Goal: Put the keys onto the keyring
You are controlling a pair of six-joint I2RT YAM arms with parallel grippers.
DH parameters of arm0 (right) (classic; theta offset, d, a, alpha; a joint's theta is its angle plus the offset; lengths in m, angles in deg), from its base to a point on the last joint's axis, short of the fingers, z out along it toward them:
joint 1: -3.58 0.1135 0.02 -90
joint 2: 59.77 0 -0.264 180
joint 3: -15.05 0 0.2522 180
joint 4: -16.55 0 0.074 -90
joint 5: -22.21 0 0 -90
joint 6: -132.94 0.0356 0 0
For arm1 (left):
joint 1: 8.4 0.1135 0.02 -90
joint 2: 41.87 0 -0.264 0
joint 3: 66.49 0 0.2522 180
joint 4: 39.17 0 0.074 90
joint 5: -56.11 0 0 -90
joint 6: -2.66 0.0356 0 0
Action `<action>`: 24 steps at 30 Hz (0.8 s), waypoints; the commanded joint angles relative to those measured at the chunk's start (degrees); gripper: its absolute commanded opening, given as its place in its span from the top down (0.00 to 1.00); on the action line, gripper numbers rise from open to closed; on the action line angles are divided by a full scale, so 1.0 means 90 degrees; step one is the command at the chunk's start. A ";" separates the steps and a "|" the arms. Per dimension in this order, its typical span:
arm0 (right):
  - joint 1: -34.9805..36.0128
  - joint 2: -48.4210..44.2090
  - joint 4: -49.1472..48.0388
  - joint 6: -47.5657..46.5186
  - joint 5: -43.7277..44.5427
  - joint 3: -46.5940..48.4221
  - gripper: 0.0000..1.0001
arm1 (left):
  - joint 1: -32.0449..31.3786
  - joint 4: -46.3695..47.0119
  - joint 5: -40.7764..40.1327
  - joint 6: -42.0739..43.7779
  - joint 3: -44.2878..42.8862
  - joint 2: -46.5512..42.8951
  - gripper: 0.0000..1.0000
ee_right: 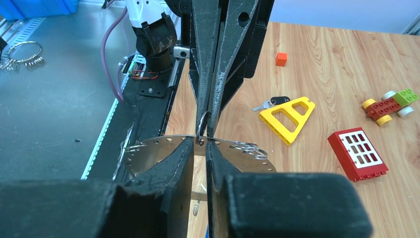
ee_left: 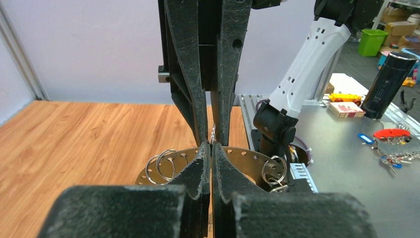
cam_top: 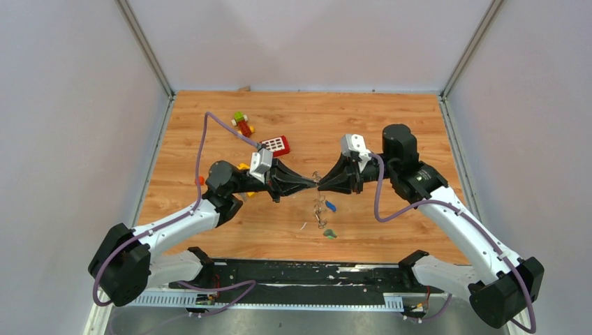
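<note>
The keyring [ee_left: 245, 157] is a flat metal disc with holes round its rim. It hangs off the table between my two grippers and also shows in the right wrist view [ee_right: 148, 158]. Small split rings [ee_left: 161, 166] hang from its rim. My left gripper [ee_left: 211, 145] and right gripper [ee_right: 202, 141] meet tip to tip at its top rim. Only the left one is shut on one small split ring [ee_right: 202, 126] there. A blue key [cam_top: 330, 206] and a green key [cam_top: 328, 234] show below the tips. A black key [ee_right: 277, 100] lies beside the yellow block.
A yellow triangular block [ee_right: 287, 116], a small orange block [ee_right: 281, 59], a red window brick [ee_right: 357, 151] and a toy car [ee_right: 389, 103] lie on the wooden table behind my left arm. The black base rail [cam_top: 307, 276] runs along the near edge.
</note>
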 commanded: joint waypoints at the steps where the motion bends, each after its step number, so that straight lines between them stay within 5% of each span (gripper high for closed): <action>1: 0.0086 0.0014 -0.0161 -0.0001 0.0009 0.0304 0.85 | -0.0042 0.0228 -0.0034 0.0169 -0.0002 0.0000 1.00; 24: 0.0088 -0.0105 -0.0014 -0.0121 0.0451 0.0386 1.00 | -0.0052 -0.0079 -0.0063 0.0449 0.0008 -0.0020 1.00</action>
